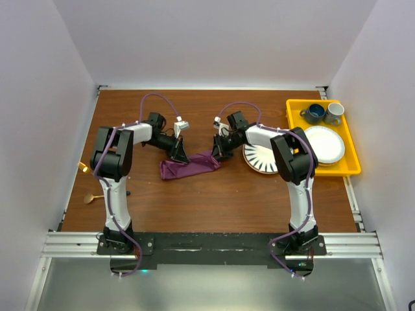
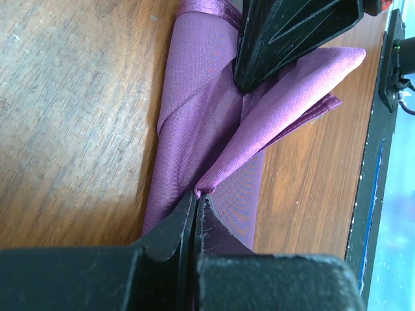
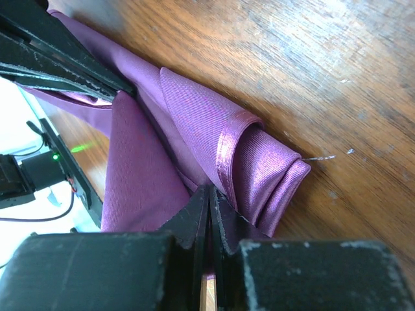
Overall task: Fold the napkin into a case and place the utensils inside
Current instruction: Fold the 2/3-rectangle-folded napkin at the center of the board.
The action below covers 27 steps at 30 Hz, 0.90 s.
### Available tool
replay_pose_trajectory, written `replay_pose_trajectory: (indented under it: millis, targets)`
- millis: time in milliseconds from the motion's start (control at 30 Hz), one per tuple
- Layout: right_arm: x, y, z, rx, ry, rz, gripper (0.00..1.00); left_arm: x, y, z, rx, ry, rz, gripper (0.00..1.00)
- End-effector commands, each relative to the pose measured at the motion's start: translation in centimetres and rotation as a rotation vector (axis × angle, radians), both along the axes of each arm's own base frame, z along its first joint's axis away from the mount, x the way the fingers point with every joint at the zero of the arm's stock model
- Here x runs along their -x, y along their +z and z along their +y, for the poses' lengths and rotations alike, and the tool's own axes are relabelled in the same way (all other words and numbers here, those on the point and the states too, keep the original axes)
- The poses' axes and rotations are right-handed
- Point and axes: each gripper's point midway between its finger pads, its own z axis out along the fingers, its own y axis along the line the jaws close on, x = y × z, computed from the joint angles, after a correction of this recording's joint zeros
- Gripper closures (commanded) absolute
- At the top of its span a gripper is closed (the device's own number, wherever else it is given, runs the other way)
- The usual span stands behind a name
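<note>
The plum-purple napkin (image 1: 189,167) lies folded into a narrow, loose strip at the table's middle, left of the striped plate (image 1: 259,161). My left gripper (image 1: 179,153) is shut on a raised fold near the strip's middle, seen pinched in the left wrist view (image 2: 198,194). My right gripper (image 1: 218,150) is shut on a layer at the right end, beside a rolled hem (image 3: 209,191). The cloth (image 2: 207,116) runs between both grippers, with one flap lifted (image 3: 139,162). Two gold utensils (image 1: 91,197) (image 1: 83,166) lie at the table's far left edge, apart from the napkin.
A yellow tray (image 1: 293,120) at the back right holds two mugs (image 1: 316,113) and a white plate (image 1: 324,144). The striped plate sits right of the right gripper, partly under that arm. White walls close in the table's sides and back.
</note>
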Motion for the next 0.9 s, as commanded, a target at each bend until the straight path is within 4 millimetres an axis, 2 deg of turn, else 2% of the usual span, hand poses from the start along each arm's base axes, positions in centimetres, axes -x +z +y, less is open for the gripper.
replay_pose_trajectory:
  millis: [0, 200, 300, 333, 433, 567, 667, 867]
  targets:
    - [-0.6, -1.4, -1.3, 0.125, -0.009, -0.031, 0.92, 0.4, -2.4, 1.1, -0.066, -0.006, 0.002, 1.0]
    - [-2.4, 4.4, 0.1, 0.037, 0.006, -0.12, 0.78, 0.8, -3.2, 1.6, -0.073, -0.019, 0.02, 1.0]
    - [-3.2, 6.9, 0.3, 0.005, 0.021, -0.176, 0.67, 0.9, -3.3, 1.6, -0.073, -0.03, 0.018, 1.0]
    - [-3.4, 7.8, 0.4, -0.01, 0.027, -0.196, 0.59, 1.0, -3.4, 1.7, -0.075, -0.033, 0.019, 1.0]
    - [-3.7, 8.7, 0.2, -0.026, 0.057, -0.234, 0.49, 1.0, -3.5, 1.7, -0.077, -0.041, 0.018, 1.0]
    - [-3.1, 9.7, 0.5, -0.084, 0.155, -0.308, 0.28, 1.0, -3.7, 1.7, -0.074, -0.041, 0.028, 1.0]
    - [-2.7, 9.9, 0.6, -0.108, 0.228, -0.373, 0.17, 0.9, -3.7, 1.6, -0.069, -0.042, 0.033, 1.0]
    - [-1.0, 9.5, 0.8, -0.137, 0.422, -0.513, 0.11, 0.9, -3.9, 1.7, -0.072, -0.047, 0.041, 1.0]
